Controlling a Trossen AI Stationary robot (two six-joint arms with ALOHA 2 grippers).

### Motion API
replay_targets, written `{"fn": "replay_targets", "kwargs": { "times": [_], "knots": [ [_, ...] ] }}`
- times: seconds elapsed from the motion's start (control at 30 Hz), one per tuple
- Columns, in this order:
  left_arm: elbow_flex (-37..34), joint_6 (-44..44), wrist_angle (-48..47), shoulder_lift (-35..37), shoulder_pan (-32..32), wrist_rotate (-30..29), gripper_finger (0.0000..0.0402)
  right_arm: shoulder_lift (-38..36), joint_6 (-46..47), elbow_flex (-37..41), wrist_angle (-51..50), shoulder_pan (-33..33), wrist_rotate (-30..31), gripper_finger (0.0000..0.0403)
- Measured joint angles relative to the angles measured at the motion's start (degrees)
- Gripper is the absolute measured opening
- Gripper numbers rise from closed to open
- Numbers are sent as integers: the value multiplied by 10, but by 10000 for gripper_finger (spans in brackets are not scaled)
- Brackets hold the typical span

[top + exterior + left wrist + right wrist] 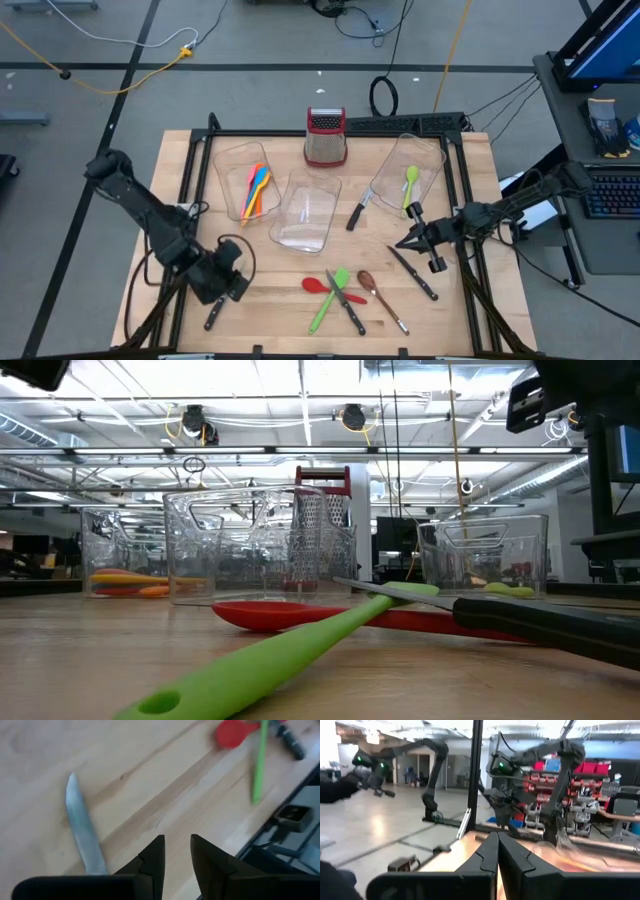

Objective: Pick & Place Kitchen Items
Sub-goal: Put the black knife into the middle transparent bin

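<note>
A black-handled knife (213,315) lies flat near the table's front left; its blade (82,835) shows in the left wrist view. My left gripper (177,845) hovers open just beside it, with only bare wood between its fingers. A red spoon (318,285), a green spatula (330,298), another knife (347,300), a brown spoon (380,295) and a third knife (412,272) lie at the front middle. My right gripper (412,241) is shut in the air at the right, holding nothing.
Three clear bins stand mid-table: the left one (240,160) holds several coloured utensils, the middle one (305,210) shows nothing inside, and the right one (425,160) holds a green spoon (411,185), with a knife (357,212) at its mouth. A red-topped grater (325,135) stands behind them.
</note>
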State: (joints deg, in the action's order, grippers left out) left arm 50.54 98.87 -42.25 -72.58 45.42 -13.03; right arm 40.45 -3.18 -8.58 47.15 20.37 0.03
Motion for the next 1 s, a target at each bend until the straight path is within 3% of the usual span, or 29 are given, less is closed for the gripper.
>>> {"fn": "replay_targets", "kwargs": {
  "times": [0.4, 0.67, 0.87, 1.0],
  "knots": [
    [0, 109, 14, -68, 54, 42, 92, -45, 75, 0, -194, -99, -2, 0],
    [0, 122, 28, -70, 58, 40, 93, -45, 96, -7, -240, -158, -46, 0],
    [0, 124, 27, -70, 58, 20, 93, -46, 98, -58, -342, -183, -47, 0],
    [0, 128, 27, -70, 58, 19, 93, -48, 75, -79, -350, -184, -47, 0]
  ]
}}
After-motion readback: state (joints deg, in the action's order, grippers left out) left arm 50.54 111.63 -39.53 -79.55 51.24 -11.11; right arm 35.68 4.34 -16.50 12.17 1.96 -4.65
